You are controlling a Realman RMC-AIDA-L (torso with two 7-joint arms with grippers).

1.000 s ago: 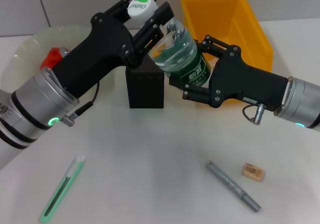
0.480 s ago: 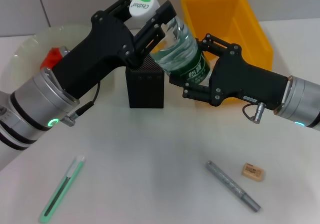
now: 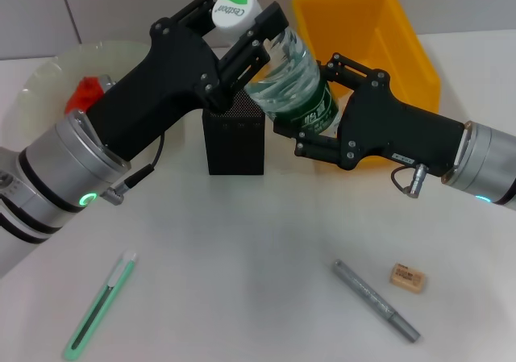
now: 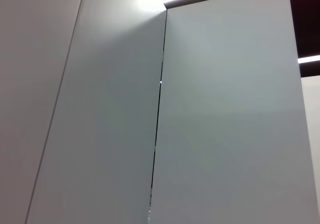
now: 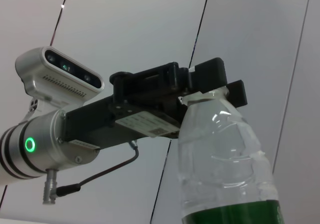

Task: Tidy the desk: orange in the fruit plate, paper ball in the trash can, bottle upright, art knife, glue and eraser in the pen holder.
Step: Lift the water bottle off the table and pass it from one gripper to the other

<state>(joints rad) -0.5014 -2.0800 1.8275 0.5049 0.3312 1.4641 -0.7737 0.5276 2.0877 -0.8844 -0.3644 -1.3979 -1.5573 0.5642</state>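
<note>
The black mesh square pen holder (image 3: 235, 140) is half covered by the left arm and the clear plastic bottle with a green label (image 3: 294, 88), so its opening cannot be seen. The pale round fruit plate (image 3: 48, 80) hides behind the left arm; the red-orange thing (image 3: 84, 93) on it is too covered to name. The left wrist view shows only blank wall panels. In the right wrist view the bottle's lower part is cut off.

The white desk (image 3: 242, 257) carries a black pen holder (image 3: 234, 143). Behind and right of it sits the yellow bin (image 3: 367, 35), to its left the pale plate (image 3: 48, 84). Nearer the front lie the green art knife (image 3: 101, 305), grey glue pen (image 3: 376, 300) and eraser (image 3: 408, 278).
</note>
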